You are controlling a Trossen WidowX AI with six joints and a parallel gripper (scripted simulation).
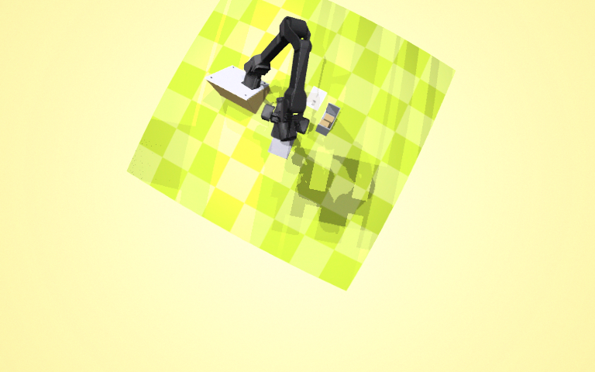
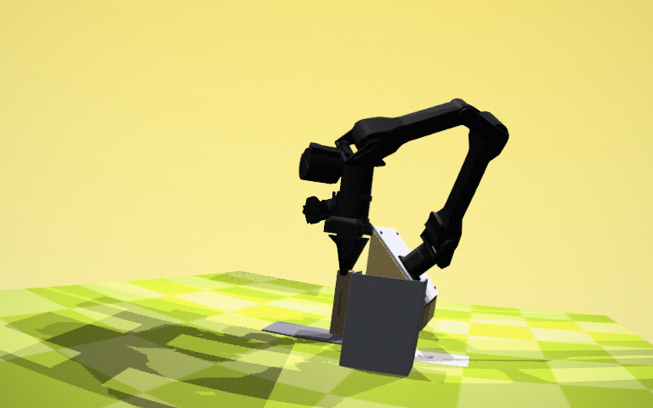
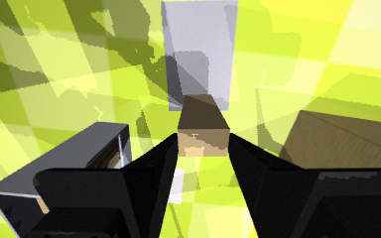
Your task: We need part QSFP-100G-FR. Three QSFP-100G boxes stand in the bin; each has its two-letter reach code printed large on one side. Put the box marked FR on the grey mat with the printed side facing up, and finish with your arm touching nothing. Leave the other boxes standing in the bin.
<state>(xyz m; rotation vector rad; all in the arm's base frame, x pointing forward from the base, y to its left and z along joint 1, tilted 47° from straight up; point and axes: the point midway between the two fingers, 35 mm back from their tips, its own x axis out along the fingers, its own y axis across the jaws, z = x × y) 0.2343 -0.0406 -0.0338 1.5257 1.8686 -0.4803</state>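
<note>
While grey bin (image 1: 325, 130) (image 2: 383, 322) (image 3: 74, 154) stands at wrist view's left, partly behind our finger, its contents stay mostly hidden; white card (image 1: 316, 94) (image 2: 448, 357) (image 3: 176, 185) is cut off. Our gripper (image 1: 286, 136) (image 2: 343, 273) (image 3: 202, 138) clamps upright brown box (image 2: 339, 308) (image 3: 203, 141), code unreadable, near grey mat (image 1: 279, 149) (image 2: 288, 329) (image 3: 208, 40); we can't tell if they touch. Brown pedestal (image 1: 232, 78) (image 2: 380, 259) (image 3: 337, 144) stands rightmost.
</note>
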